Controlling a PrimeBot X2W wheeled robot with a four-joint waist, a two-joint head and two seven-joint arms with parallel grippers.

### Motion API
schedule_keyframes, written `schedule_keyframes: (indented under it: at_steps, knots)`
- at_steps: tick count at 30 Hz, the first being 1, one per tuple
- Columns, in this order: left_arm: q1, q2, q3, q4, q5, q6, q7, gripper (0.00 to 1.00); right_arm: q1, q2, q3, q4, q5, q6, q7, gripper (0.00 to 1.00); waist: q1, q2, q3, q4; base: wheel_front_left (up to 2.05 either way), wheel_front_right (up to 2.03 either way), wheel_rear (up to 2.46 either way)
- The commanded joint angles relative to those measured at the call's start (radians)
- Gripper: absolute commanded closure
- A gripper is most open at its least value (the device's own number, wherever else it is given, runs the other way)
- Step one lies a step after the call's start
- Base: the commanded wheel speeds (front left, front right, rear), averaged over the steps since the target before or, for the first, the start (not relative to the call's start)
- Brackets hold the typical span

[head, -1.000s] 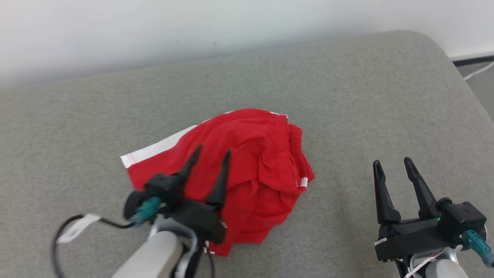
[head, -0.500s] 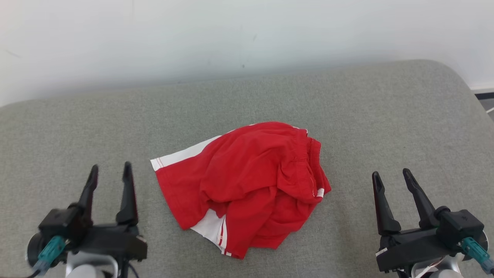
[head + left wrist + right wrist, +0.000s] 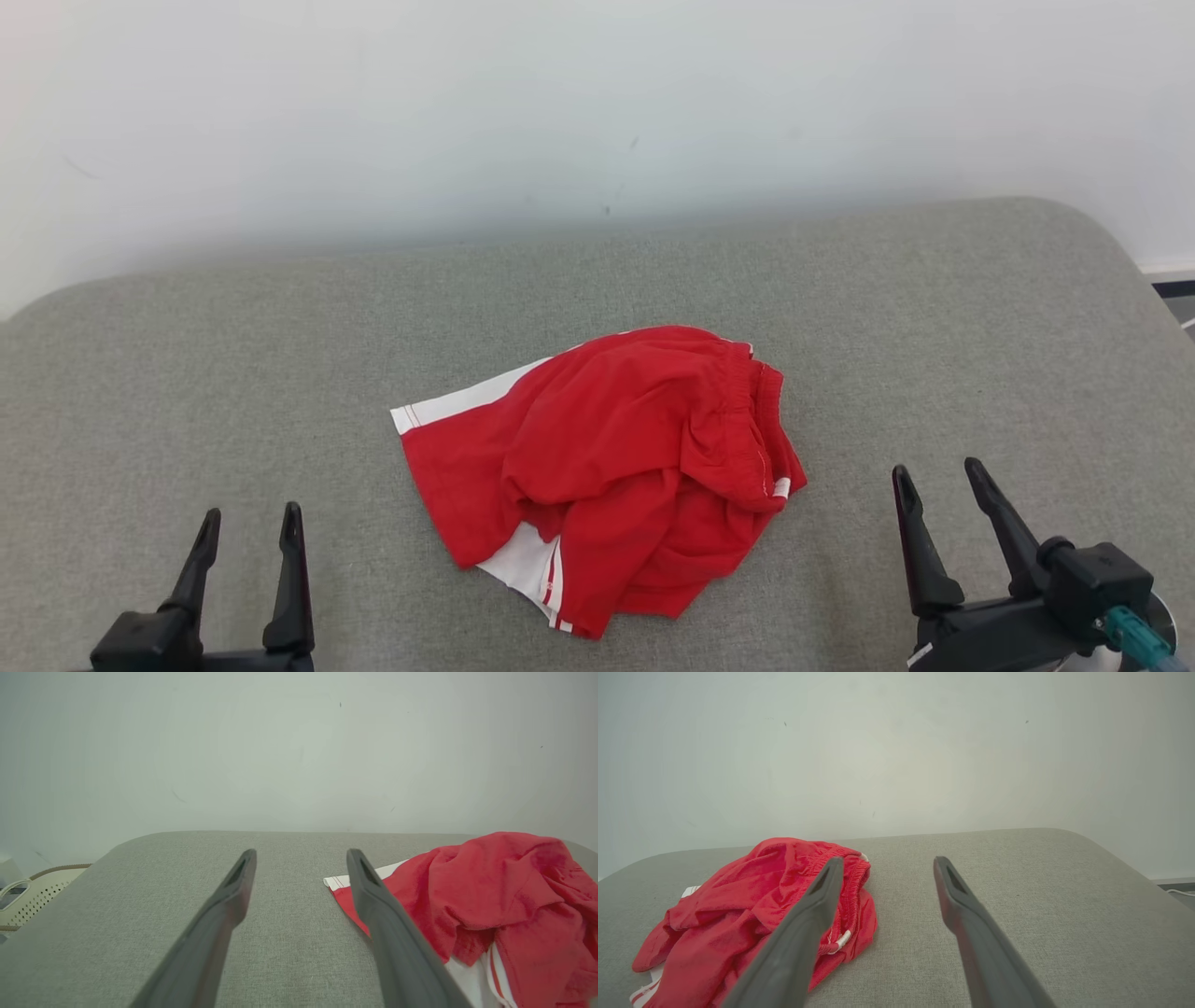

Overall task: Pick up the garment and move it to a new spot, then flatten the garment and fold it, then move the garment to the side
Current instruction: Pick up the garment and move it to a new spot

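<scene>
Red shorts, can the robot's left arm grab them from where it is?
Probably yes. The left gripper is open, and the grey cushion between it and the red shorts is bare, so nothing blocks it.

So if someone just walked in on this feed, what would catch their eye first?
The crumpled red garment, white trim showing at its left and near edges, heaped in the middle of the grey padded surface. Next, the left gripper and right gripper, both open, low on either side, clear of the cloth.
</scene>
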Motion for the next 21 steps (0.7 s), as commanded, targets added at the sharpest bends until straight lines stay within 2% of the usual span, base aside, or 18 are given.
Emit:
schedule_keyframes:
  at_steps: [1, 21]
  knots:
    - [0.020, 0.007, -0.002, 0.000, 0.010, 0.004, -0.006, 0.00, 0.015, 0.000, 0.002, -0.005, -0.008, 0.001, 0.004, 0.00, 0.0001, 0.0001, -0.009, 0.004, 0.00, 0.00, 0.00]
    - [0.027, 0.006, -0.016, 0.002, -0.005, 0.008, 0.013, 0.00, 0.035, 0.006, 0.017, -0.030, -0.007, 0.001, 0.020, 0.00, 0.0001, 0.0001, -0.012, 0.019, 0.00, 0.00, 0.00]
